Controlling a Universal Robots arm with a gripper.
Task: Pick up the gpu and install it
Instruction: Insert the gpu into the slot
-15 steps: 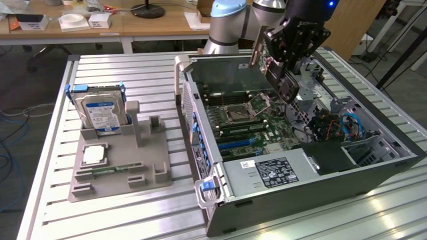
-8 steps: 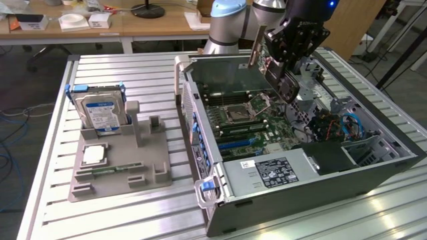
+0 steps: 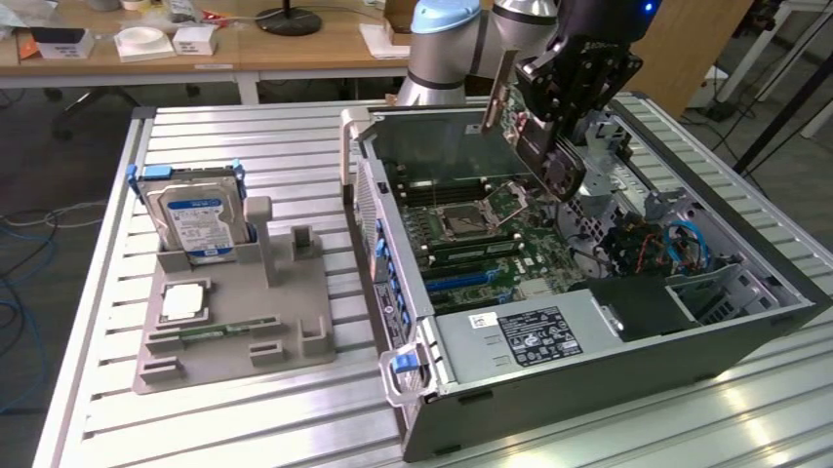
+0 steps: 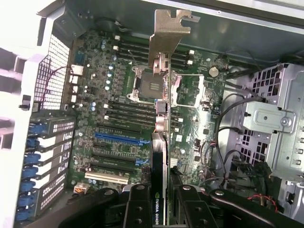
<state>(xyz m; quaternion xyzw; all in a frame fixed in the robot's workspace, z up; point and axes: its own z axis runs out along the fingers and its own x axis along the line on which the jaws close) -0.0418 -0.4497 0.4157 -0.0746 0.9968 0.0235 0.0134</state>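
My pincer (image 3: 553, 132) is clamped on the gpu (image 3: 560, 168), with its fingers (image 4: 137, 209) pressed on both flat faces of the card. Exterior view: the gpu hangs tilted over the open computer case (image 3: 729, 331), at about 1 o'clock of the motherboard (image 3: 521, 249). It is raised clear and not seated in any slot.

Wrist view: the card is seen edge-on, with white NVIDIA lettering on the edge between my fingers. Its metal bracket (image 4: 168, 38) is at the end farthest from the pincer. The edge lines up across the CPU socket (image 4: 142, 85) and the black memory slots (image 4: 126, 111). The blue expansion slot (image 4: 118, 137) sits just beside the card's edge line, down on the board. Can't tell the gap between card and board from here.

Rest of the exterior view:
- The grey power supply (image 3: 534, 331), with a black label, is at 6 o'clock of the motherboard.
- The blue cables (image 3: 684, 244) are at 3 o'clock of it, inside the case.
- The grey parts fixture (image 3: 234, 341) is at 9 o'clock of the case, well apart from it, on the slatted metal tabletop (image 3: 92, 390).
- The hard drive (image 3: 195, 219), blue-labelled, stands upright at the fixture's 12 o'clock end.
- A square silver processor chip (image 3: 182, 300) lies flat at 6 o'clock of the drive.
- A green memory stick (image 3: 209, 333) lies flat just at 6 o'clock of the chip.
- A wooden desk (image 3: 326, 49) is at 12 o'clock behind the tabletop, with a black lamp base (image 3: 289, 21) on it.
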